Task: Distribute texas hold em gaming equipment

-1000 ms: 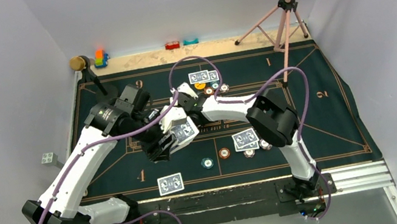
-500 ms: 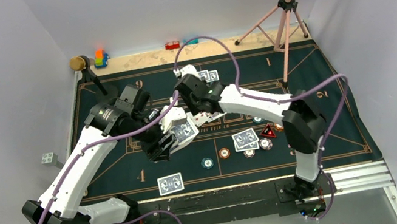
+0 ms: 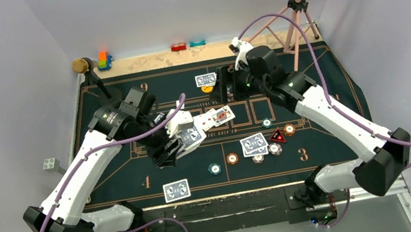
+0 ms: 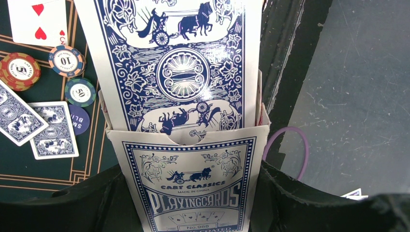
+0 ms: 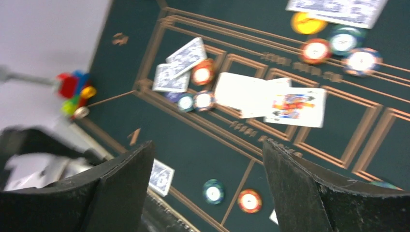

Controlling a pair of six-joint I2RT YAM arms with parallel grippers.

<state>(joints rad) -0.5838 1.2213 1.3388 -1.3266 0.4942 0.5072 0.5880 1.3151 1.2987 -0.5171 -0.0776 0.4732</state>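
My left gripper (image 3: 174,142) is shut on a blue-and-white playing-card box (image 4: 189,186), with blue-backed cards (image 4: 179,58) sticking out of its top. My right gripper (image 3: 225,87) hangs open and holds nothing above the far middle of the mat; its fingers (image 5: 128,179) frame felt with chips on it. Face-up cards (image 3: 216,116) lie mid-mat between the two grippers. Two face-down cards (image 3: 205,80) and a yellow button (image 3: 207,89) lie at the far side. Another face-down pair (image 3: 254,144), a red triangular marker (image 3: 277,137) and several chips (image 3: 232,158) lie nearer. A single card (image 3: 176,190) lies at the near edge.
The dark green mat (image 3: 332,125) covers the table. Toy blocks (image 3: 104,60) and two small pieces (image 3: 178,46) line the back edge, beside a brown-headed stand (image 3: 81,66). A tripod (image 3: 294,17) stands at the back right. Purple cables loop off both arms.
The right arm has swung from beside the held deck toward the far right, its jaws have opened wide, and face-up cards now lie mid-mat. The left arm has stayed still.
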